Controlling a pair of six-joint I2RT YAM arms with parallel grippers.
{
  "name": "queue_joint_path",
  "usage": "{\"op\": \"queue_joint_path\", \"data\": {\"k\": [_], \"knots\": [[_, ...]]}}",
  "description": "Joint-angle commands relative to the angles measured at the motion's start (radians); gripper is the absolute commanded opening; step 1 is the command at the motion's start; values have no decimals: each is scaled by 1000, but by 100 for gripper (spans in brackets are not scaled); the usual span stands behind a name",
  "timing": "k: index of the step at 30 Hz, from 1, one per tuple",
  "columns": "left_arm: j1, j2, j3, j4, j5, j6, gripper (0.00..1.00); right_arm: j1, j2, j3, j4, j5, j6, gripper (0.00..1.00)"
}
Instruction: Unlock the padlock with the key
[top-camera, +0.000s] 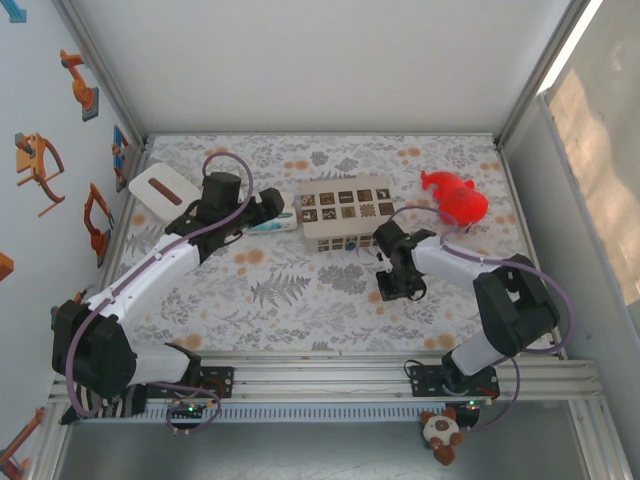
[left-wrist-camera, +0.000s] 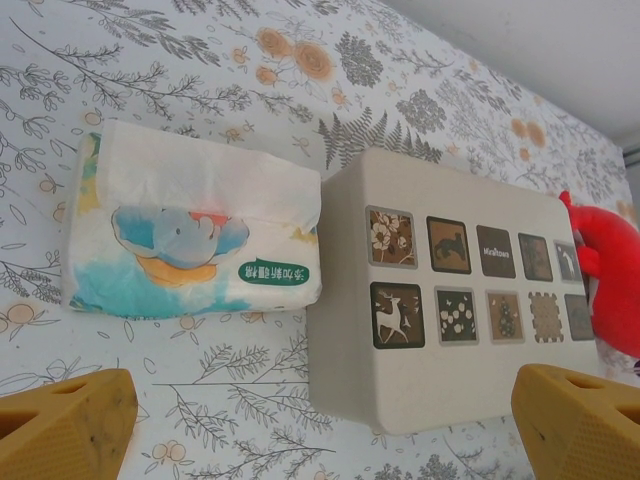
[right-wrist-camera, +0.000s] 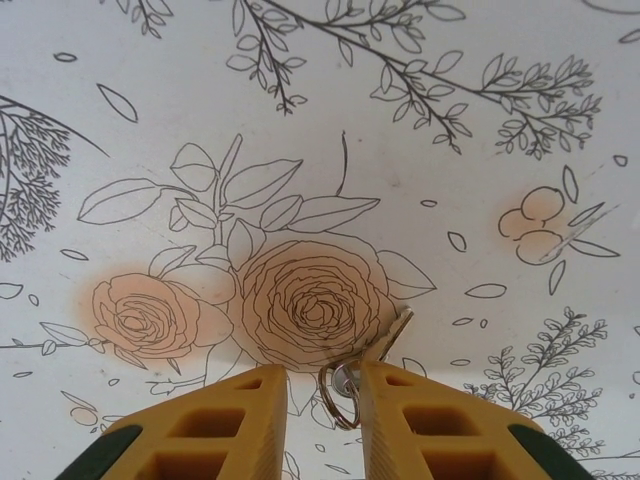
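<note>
right gripper (top-camera: 395, 285) is hanging low over the floral table (top-camera: 300, 300), at 5 o'clock from the box (top-camera: 345, 212). in the right wrist view its 2 yellow fingers (right-wrist-camera: 230, 420) are straddling the key ring (right-wrist-camera: 338, 392). jaws are standing narrow but not clamped: bare table is showing between the left finger and the ring. the key (right-wrist-camera: 390, 335) is lying flat on the table, sticking out of the ring toward 1 o'clock, just past the fingertips. left gripper (top-camera: 265, 208) is hovering released, jaws wide, holding nothing, over the tissue pack (left-wrist-camera: 190, 240), which is sitting just beside the box at its 9 o'clock. red toy (top-camera: 455, 197) is sitting at 3 o'clock of the box. white board (top-camera: 163, 187) is lying at 9 o'clock of the left gripper.
</note>
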Motion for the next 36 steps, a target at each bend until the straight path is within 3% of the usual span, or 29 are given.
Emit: {"op": "queue_joint_path", "data": {"k": [1,20,26,31,36], "knots": [[8,-1,15,-14,12,20,96,14,29,27,-34,53,14,24],[22,-54,4,-52,-27,40,96,36,70,44,-42,74,15,11],[37,-85,-2,-69,-41,50,96,48,75,53,-50,98,20,1],[65,-121,-8,-87,-32,50,96,48,-4,68,-57,115,-6,0],[119,-161,-21,-80,67,4,96,51,-154,109,-41,105,-103,0]]}}
